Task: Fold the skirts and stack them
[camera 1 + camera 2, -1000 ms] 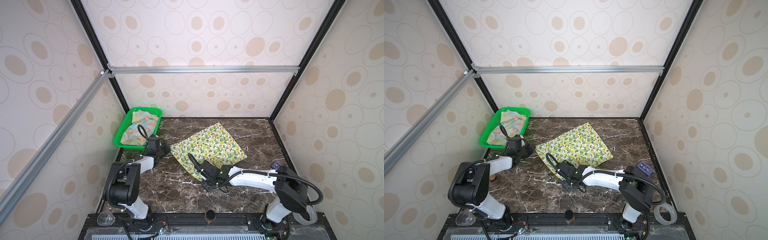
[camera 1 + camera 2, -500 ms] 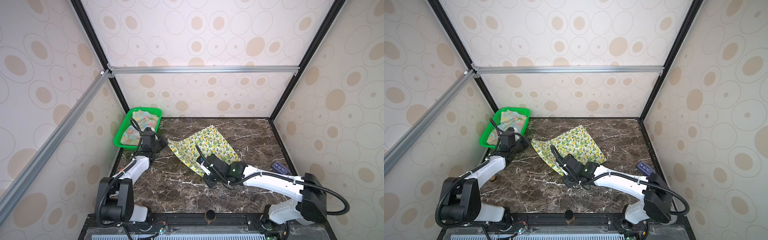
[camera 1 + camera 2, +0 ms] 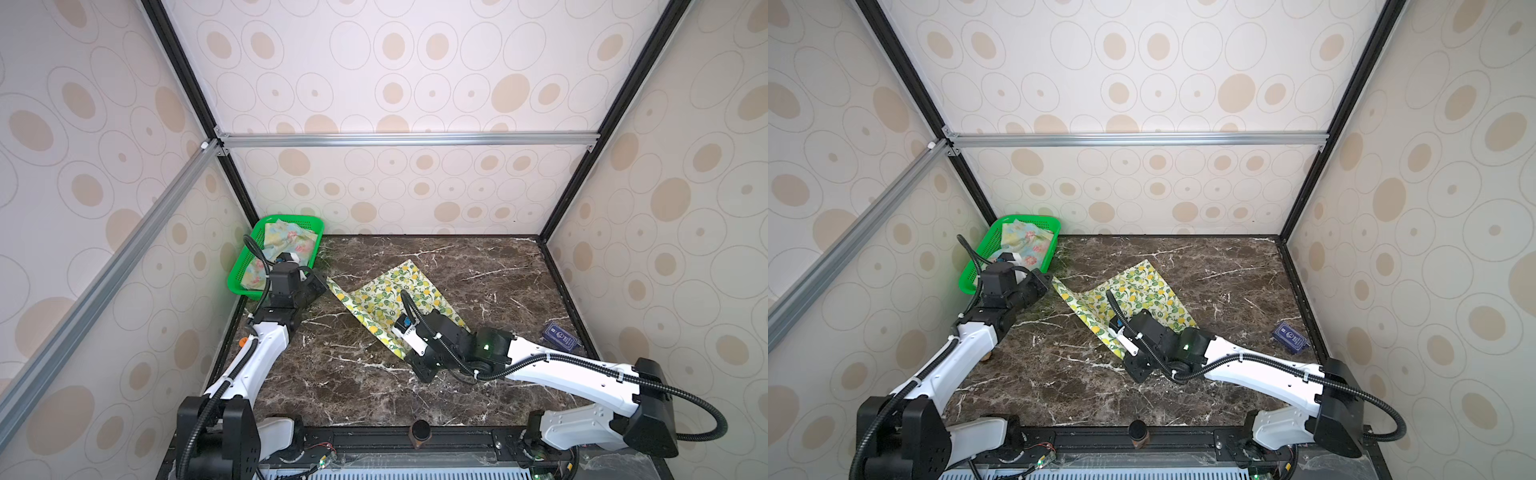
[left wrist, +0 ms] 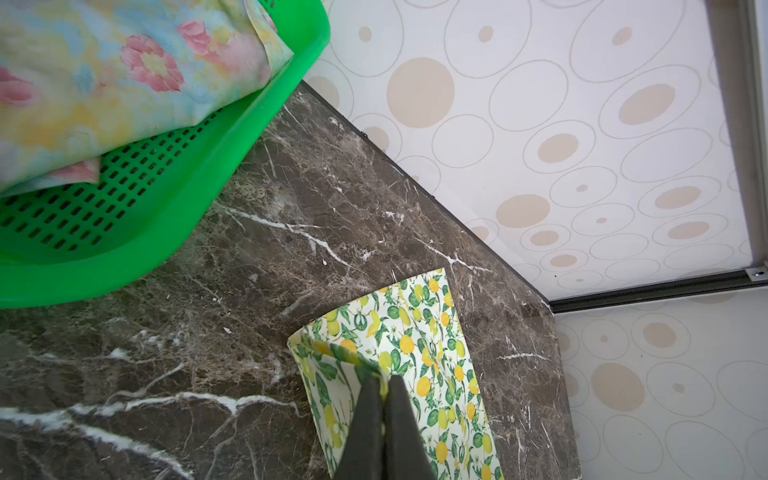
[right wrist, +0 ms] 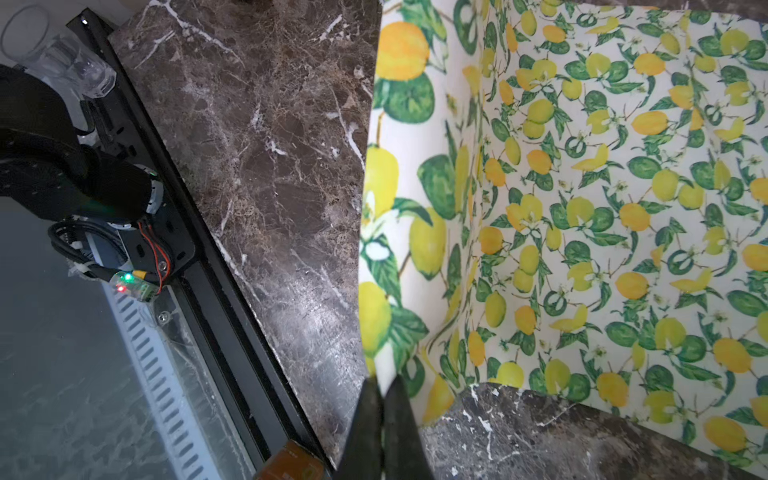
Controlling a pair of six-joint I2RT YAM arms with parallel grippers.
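Pinching the lemon skirt (image 3: pixel 390 291) at two corners: left end effector (image 4: pixel 384 380) clamped shut on a doubled-over edge, right end effector (image 5: pixel 384 384) clamped shut on the near corner. Lifted between the two grips, with the far part of the cloth resting on the tabletop (image 3: pixel 353 399) beyond the right end effector. Looks like the middle of a first fold, at a guess.

Risks from here. Could lose a corner: thin cloth, narrow pinch, only the very edge caught at the right end effector, so pulling the grips apart too hard would tug it free. Could fold crooked if moved at unequal pace, leaving a skewed crease and mismatched edges. Could drag the whole garment across the tabletop rather than fold it, with nothing pinning the far edge. Could also clip the green basket (image 3: pixel 235 286), just behind the left end effector, and nudge it or snag its mesh.

Counting up. Two skirts: the lemon one in both grips, and the floral skirt (image 3: pixel 286 245) lying loosely in that basket behind the left end effector, untouched. One basket. Two end effectors, both closed on the same cloth. One small dark-blue item (image 3: pixel 560 336) well off beyond the right end effector, apart from everything, too small to identify.
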